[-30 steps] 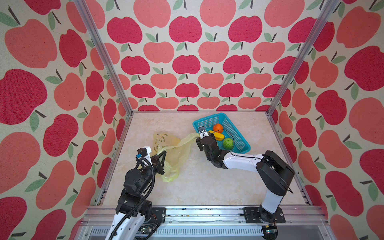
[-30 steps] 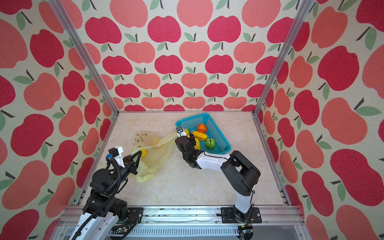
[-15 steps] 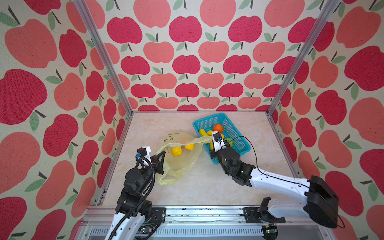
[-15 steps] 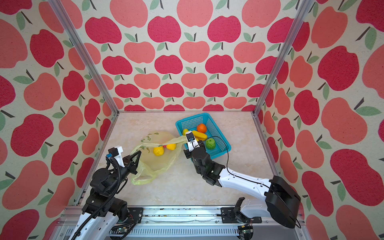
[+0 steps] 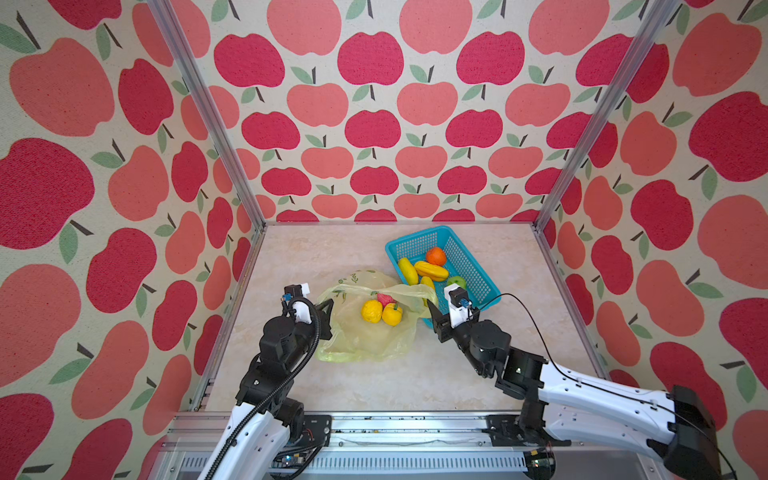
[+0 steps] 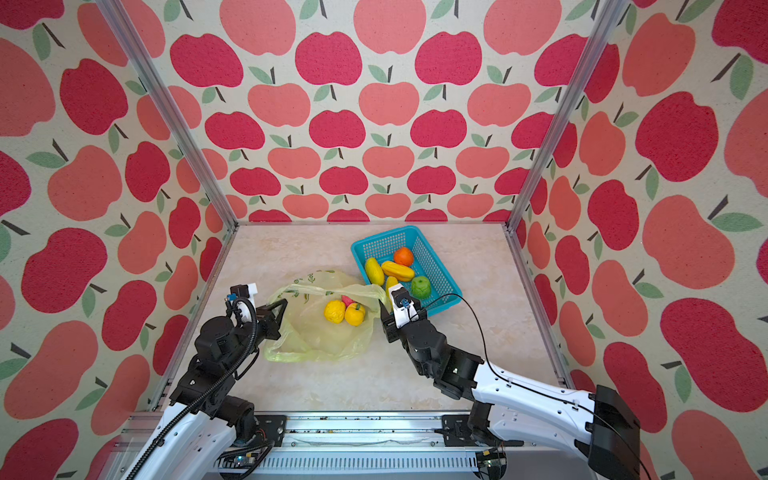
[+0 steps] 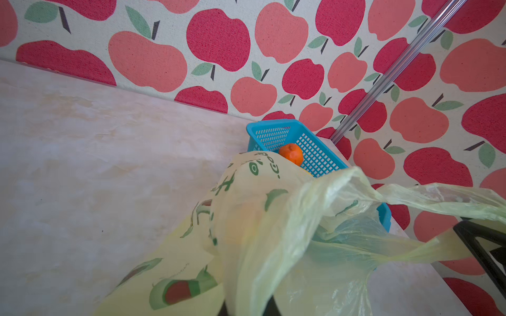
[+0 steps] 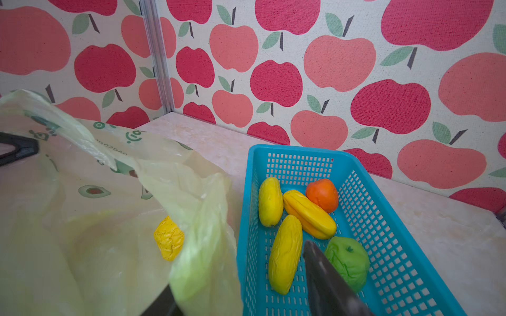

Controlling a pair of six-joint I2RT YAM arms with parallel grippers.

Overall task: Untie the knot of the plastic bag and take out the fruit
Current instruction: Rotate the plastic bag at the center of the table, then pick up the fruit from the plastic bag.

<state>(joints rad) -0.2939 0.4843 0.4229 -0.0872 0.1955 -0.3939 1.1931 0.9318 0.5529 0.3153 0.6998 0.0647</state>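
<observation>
The plastic bag (image 5: 365, 340) (image 6: 316, 336) lies on the table with its mouth spread wide; no knot shows. Inside lie two yellow fruit (image 5: 371, 311) (image 5: 392, 314) and a pink-red one (image 5: 384, 298). My left gripper (image 5: 328, 309) (image 7: 247, 309) is shut on the bag's left rim. My right gripper (image 5: 432, 307) (image 8: 238, 268) is at the bag's right rim beside the basket, jaws apart. The film (image 8: 202, 260) drapes over one finger, and the other finger (image 8: 325, 276) hangs over the basket.
A turquoise basket (image 5: 417, 237) (image 8: 301, 149) at the back right holds three yellow oblong fruit, an orange one (image 8: 323, 195) and a green one (image 8: 347, 262). Apple-print walls with metal corner posts enclose the table.
The bag's mouth has been pulled open to the right, and fruit now shows inside. My right gripper moved from the basket's near-left corner toward the front and its jaws are a little less open. The left held still.
</observation>
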